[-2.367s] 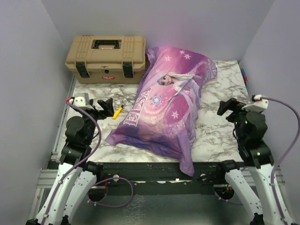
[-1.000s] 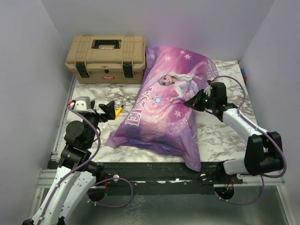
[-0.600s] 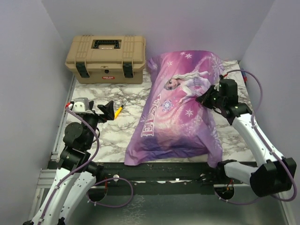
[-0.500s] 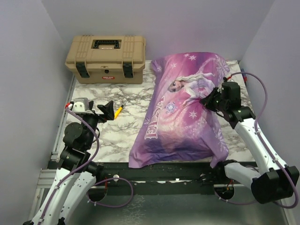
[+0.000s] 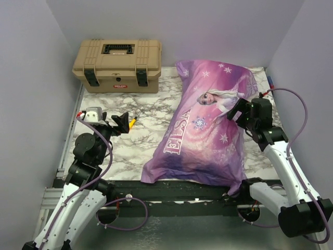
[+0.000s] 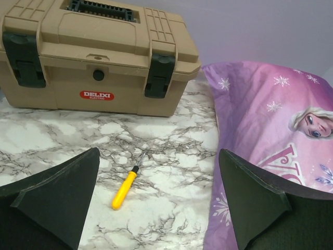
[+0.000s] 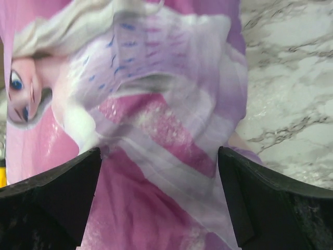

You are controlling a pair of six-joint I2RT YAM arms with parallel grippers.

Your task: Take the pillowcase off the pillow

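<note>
The purple-and-pink Elsa pillowcase [image 5: 200, 140] lies stuffed and slanted on the right half of the marble table [image 5: 135, 148]. It also shows in the left wrist view [image 6: 270, 120] and fills the right wrist view [image 7: 156, 120]. The pillow is hidden inside it. My right gripper [image 5: 235, 111] is open, its jaws spread wide over the case's right side by the princess print [image 7: 158, 153]; I cannot tell if it touches the fabric. My left gripper [image 5: 120, 122] is open and empty, above the table left of the case [image 6: 157, 155].
A tan toolbox [image 5: 118, 65] stands at the back left, also in the left wrist view [image 6: 93, 57]. A yellow screwdriver [image 5: 130, 124] lies on the table just ahead of my left gripper [image 6: 125, 188]. Walls close in on the left, back and right.
My right arm reached onto the pillowcase and the cased pillow slid right, away from the toolbox, now near the right wall. My left arm has barely moved.
</note>
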